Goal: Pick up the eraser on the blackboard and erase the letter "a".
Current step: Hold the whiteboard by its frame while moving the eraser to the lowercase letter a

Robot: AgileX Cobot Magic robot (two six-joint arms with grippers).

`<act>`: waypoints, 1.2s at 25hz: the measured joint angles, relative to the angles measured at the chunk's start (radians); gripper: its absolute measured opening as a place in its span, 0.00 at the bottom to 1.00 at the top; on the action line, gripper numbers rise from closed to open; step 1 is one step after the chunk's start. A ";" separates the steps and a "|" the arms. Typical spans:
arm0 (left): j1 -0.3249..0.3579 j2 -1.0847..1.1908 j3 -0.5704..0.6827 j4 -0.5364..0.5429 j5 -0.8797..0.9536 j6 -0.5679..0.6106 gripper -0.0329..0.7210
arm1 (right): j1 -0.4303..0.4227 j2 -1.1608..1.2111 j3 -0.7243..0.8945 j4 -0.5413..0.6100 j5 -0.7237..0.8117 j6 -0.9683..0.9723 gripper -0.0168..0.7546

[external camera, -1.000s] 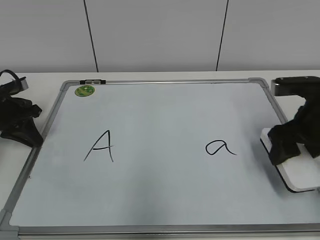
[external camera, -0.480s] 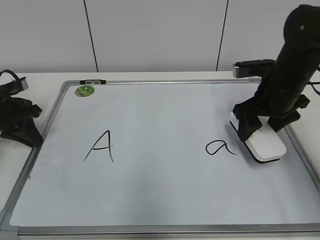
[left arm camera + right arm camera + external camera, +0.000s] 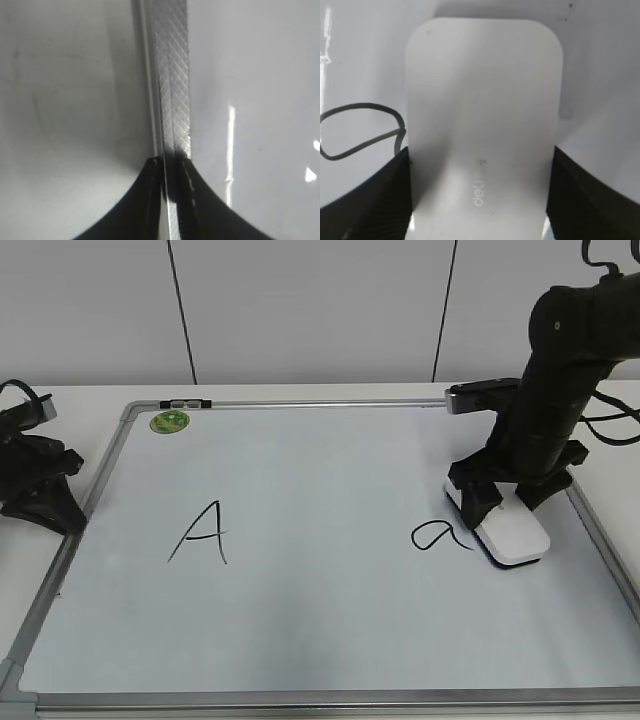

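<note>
At the far left of the exterior view, the left claw (image 3: 40, 490) is closed on the board's (image 3: 320, 640) left frame, holding it. Its wrist view shows only the frame rail and the dark base of its fingers, which meet at the middle.

Moving right across the board, a green sticker (image 3: 169, 422) sits near the top left corner, and the capital "A" (image 3: 202, 533) stands untouched. Right of centre is the "a" (image 3: 440, 535), whole as far as the exterior view shows.

Just right of it lies the eraser (image 3: 512, 535), flat on the board, its near left edge touching or almost touching the letter's tail. The right claw (image 3: 510, 495) pinches it across its width from above.

By my judgement the pick-up is done and the eraser has been brought to the letter; the wiping itself is left, a sweep leftward over the loop.

The right wrist view adds what the exterior cannot: the eraser (image 3: 482, 125) fills the gap between the two dark fingers (image 3: 375, 200), held square, with grey lettering on its top, and the letter's stroke (image 3: 365, 125) runs right up to the eraser's left edge, so contact with the ink is beginning or about to. The exterior view alone gives both letters together and the left arm holding the board's frame.
</note>
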 joint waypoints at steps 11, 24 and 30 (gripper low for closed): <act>0.000 0.000 0.000 0.000 0.000 0.000 0.11 | 0.078 0.029 -0.028 -0.040 -0.007 0.000 0.71; 0.000 0.000 0.000 -0.002 0.000 0.000 0.11 | 0.292 0.035 -0.028 -0.022 -0.009 -0.015 0.71; 0.000 0.000 0.000 -0.002 0.000 0.000 0.11 | 0.305 0.036 -0.028 -0.029 -0.009 -0.017 0.71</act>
